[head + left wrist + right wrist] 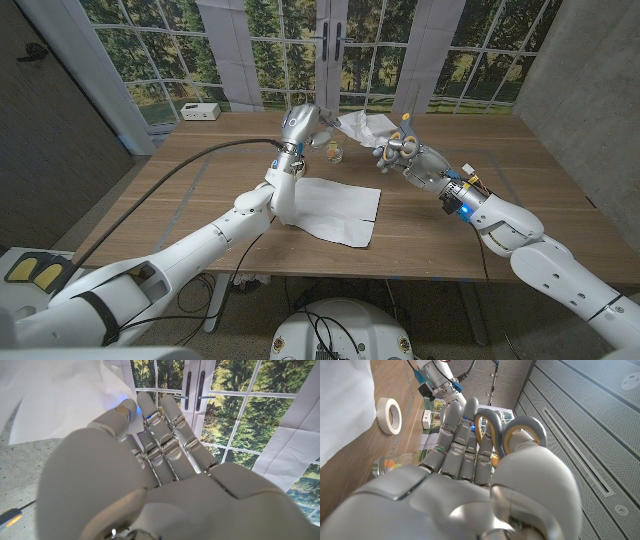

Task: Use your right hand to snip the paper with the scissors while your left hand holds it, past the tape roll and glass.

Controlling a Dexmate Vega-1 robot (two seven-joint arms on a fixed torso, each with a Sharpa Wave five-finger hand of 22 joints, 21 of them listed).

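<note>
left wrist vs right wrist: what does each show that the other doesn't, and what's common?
Left wrist view: the left hand pinching a raised sheet of white paper, with glazed doors behind. Right wrist view: the right hand with fingers through the scissors' grey and yellow handles, the tape roll, and the glass on the wooden table. Common: white paper.

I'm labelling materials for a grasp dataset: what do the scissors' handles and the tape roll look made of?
Scissors: handle loops look like smooth plastic, grey with an orange-yellow inner lining; slightly glossy. Tape roll: matte off-white, likely paper masking tape, though the look leaves it open.
</note>
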